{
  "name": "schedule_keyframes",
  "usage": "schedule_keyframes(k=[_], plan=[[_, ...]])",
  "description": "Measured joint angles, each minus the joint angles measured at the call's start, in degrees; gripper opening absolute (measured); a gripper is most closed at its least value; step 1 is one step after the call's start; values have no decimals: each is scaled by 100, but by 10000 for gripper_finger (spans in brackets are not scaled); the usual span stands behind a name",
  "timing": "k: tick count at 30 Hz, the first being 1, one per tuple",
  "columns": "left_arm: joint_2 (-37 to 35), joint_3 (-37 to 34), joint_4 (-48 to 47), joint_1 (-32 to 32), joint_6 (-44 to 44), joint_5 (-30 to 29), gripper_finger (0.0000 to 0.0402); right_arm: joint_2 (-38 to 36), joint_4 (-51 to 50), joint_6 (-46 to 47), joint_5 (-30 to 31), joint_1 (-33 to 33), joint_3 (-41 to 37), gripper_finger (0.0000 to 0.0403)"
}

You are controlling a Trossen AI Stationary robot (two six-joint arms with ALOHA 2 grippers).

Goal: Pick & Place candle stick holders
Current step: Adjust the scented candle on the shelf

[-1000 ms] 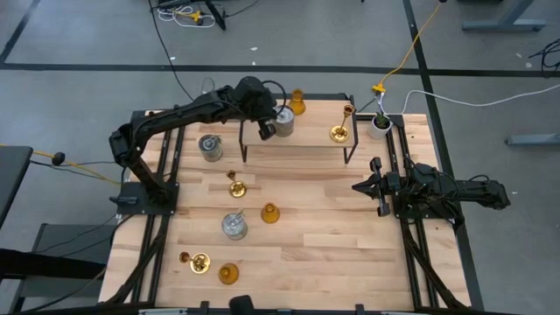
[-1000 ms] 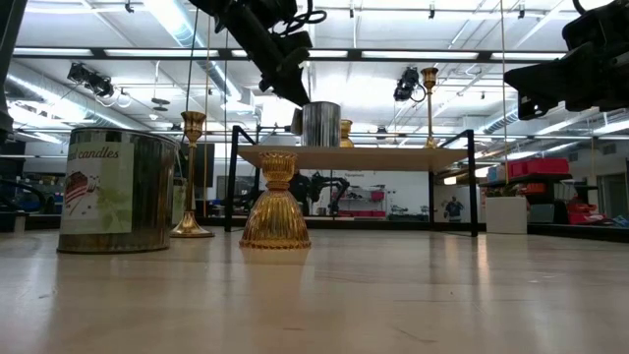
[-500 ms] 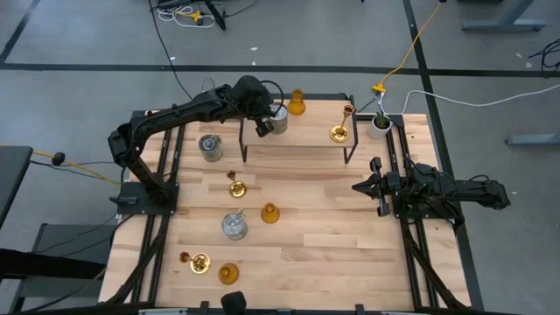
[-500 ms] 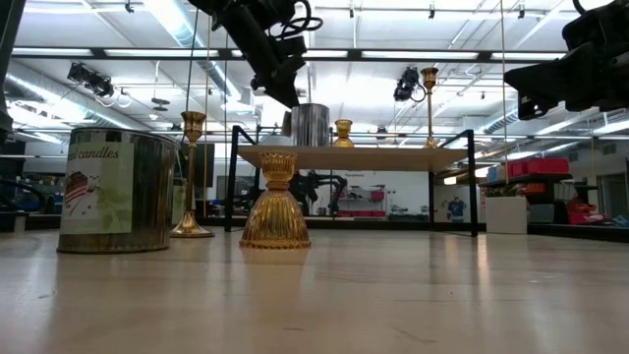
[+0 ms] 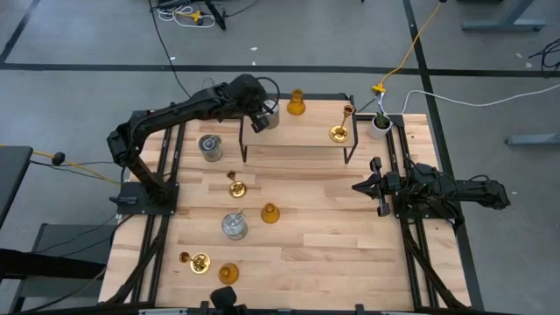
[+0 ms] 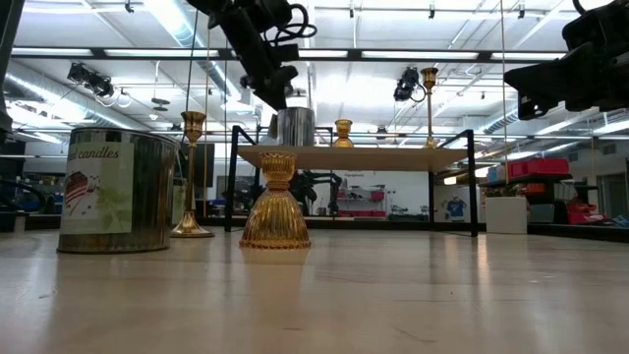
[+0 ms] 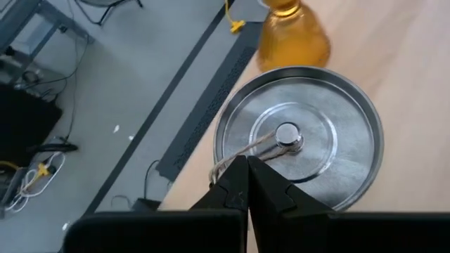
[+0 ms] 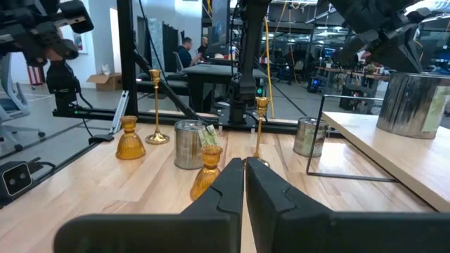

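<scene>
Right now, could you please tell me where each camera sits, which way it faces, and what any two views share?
High view: overhead, looking down on the table and both arms.
Low view: at tabletop level, facing the shelf; arms enter from above.
Left wrist view: over the silver tin, shut left gripper at bottom.
Right wrist view: level across the table, shut right gripper in front.
Shared: the tin on the shelf.

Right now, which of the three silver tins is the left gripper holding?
The tin on the raised shelf, at its left end beside an amber holder. The left gripper is shut on the string on its lid; the other two tins stand untouched on the table.
</scene>
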Motion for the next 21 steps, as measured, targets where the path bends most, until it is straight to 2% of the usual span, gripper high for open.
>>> schedule_keyframes(k=[5, 21], plan=[[4, -7, -45, 85, 14, -374, 10, 0, 0, 1, -1, 0, 0, 22], [13, -13, -71, 454, 171, -654, 5, 0, 0, 1, 1, 1, 0, 22]])
